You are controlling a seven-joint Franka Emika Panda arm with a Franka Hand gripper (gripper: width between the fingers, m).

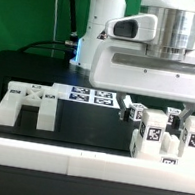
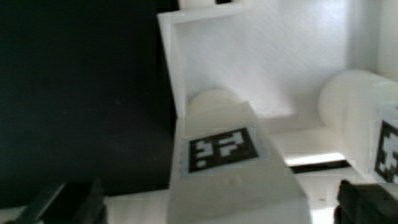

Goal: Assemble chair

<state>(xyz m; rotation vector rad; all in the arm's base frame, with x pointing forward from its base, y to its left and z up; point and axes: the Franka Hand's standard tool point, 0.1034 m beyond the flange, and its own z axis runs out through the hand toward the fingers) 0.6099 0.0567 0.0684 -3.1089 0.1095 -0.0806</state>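
Along the near edge of the counter (image 1: 91, 127) runs the white border rail (image 1: 36, 155). Just behind it, toward the near corner on the exterior view's right, the chair parts (image 1: 156, 135) stand packed together; a notched frame (image 1: 29, 103) lies well apart from them. The fingers (image 2: 54, 205) hang spread wide over that cluster, holding nothing, with a tagged piece (image 2: 222, 150) between them. A round tagged block (image 2: 365, 110) stands just beside it, with a flat panel (image 2: 231, 60) beyond. Coming down off-centre, a finger would likely strike that block and topple it, or closing might tip the piece. Farther back lies the marker board (image 1: 93, 97).
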